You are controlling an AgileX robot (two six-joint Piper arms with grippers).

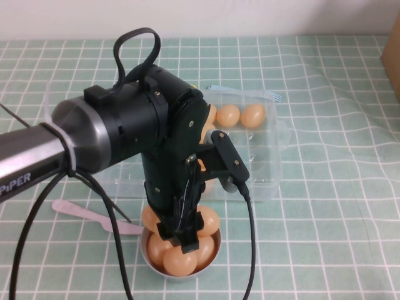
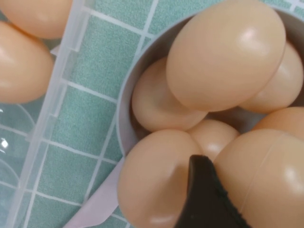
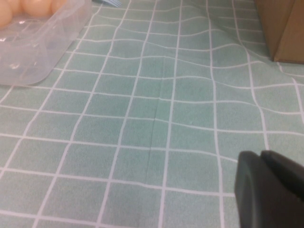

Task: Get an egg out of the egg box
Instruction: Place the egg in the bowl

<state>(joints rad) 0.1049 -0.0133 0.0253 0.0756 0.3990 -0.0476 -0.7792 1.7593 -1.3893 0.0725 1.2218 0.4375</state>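
My left gripper (image 1: 177,240) points down into a small grey bowl (image 1: 147,257) heaped with tan eggs, in front of the egg box (image 1: 275,156). In the left wrist view one black finger (image 2: 203,190) presses against a large egg (image 2: 266,171) on top of the pile, and the other finger is out of frame. The clear egg box holds two eggs (image 1: 240,115) at its far side, with more hidden behind my arm. Its rim (image 2: 61,85) lies beside the bowl rim (image 2: 124,99). My right gripper (image 3: 270,190) is shut and empty, low over the cloth right of the egg box (image 3: 42,42).
A pink plastic knife (image 1: 81,212) lies left of the bowl. A blue fork (image 1: 250,92) lies behind the egg box. A cardboard box (image 1: 392,56) stands at the far right, also in the right wrist view (image 3: 280,28). The green checked cloth is wrinkled at right.
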